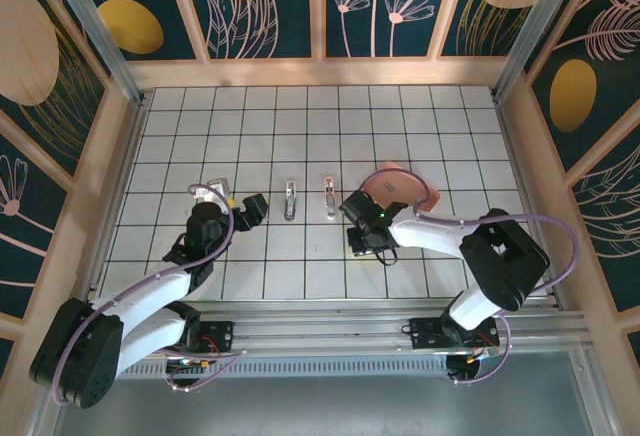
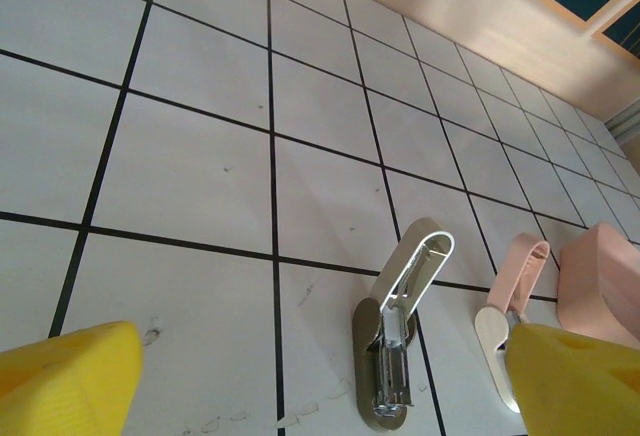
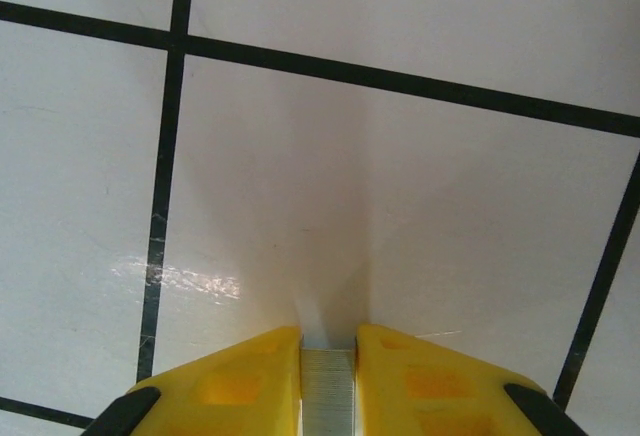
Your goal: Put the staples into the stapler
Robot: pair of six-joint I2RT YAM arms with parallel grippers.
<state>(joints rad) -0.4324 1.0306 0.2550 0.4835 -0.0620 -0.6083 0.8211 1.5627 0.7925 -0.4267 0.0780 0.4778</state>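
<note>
The stapler (image 1: 290, 199) lies on the tiled floor with its whitish-grey lid swung up and its metal rail bare (image 2: 392, 351). My left gripper (image 2: 320, 381) hovers to the left of it, open, with one yellow finger (image 2: 70, 376) to the left and the other far to the right. The staples (image 3: 328, 391) are a thin silvery strip pinched between the yellow fingers of my right gripper (image 3: 328, 341), which is shut on them just above a white tile. In the top view the right gripper (image 1: 358, 242) points down, right of and nearer than the stapler.
A second open stapler with a pink lid (image 1: 330, 196) (image 2: 512, 296) lies one tile to the right of the grey one. The pink rounded tray (image 1: 408, 186) (image 2: 600, 276) sits behind the right arm. Wooden walls (image 1: 320, 71) ring the floor.
</note>
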